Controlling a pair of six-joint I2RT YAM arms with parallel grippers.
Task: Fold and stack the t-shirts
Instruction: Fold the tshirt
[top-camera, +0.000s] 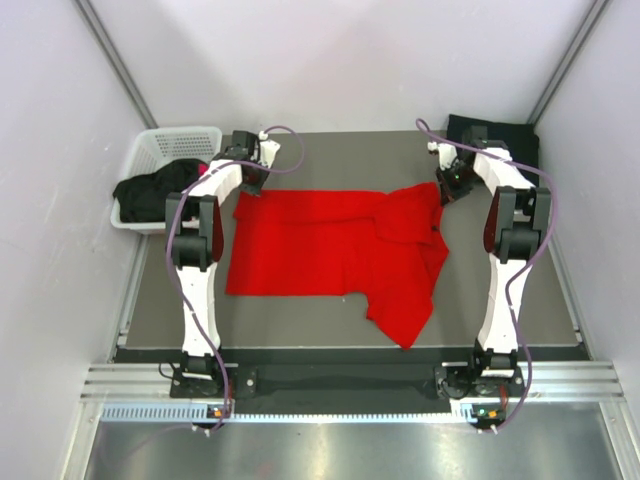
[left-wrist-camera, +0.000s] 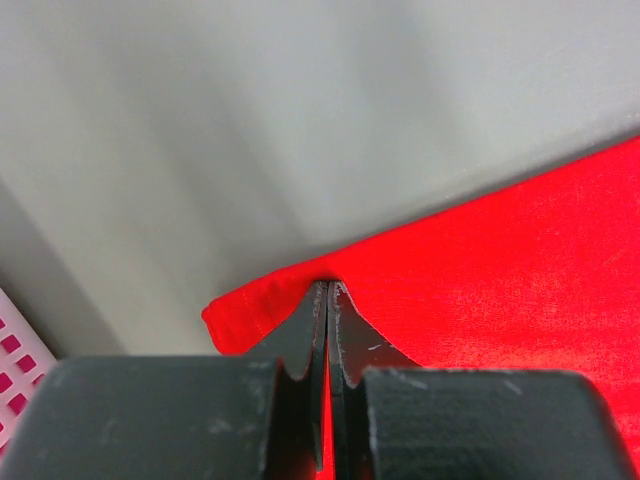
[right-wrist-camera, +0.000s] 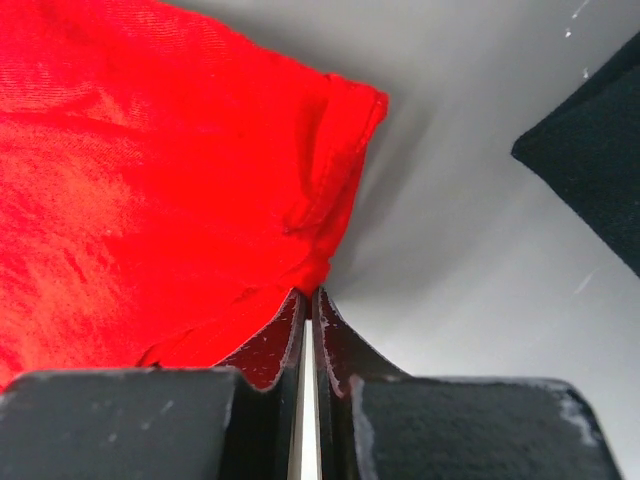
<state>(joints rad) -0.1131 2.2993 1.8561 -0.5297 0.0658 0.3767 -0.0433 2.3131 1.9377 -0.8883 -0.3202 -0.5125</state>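
Observation:
A large bright red t-shirt (top-camera: 330, 245) lies spread across the grey table, one part hanging toward the front right. My left gripper (top-camera: 252, 188) is at its far left corner. In the left wrist view its jaws (left-wrist-camera: 328, 285) are shut on the hem of the red t-shirt (left-wrist-camera: 500, 280), and red cloth shows between them. My right gripper (top-camera: 446, 192) is at the far right corner. Its jaws (right-wrist-camera: 308, 292) are shut, the tips pinching the edge of the red t-shirt (right-wrist-camera: 150, 150). A folded black t-shirt (top-camera: 520, 140) lies at the back right, and its corner (right-wrist-camera: 600, 170) shows in the right wrist view.
A white lattice basket (top-camera: 180, 140) stands on the table's back left corner with dark clothes (top-camera: 150, 190) spilling over its rim. Its lattice (left-wrist-camera: 15, 360) shows pink behind it. Grey walls close in the back and both sides.

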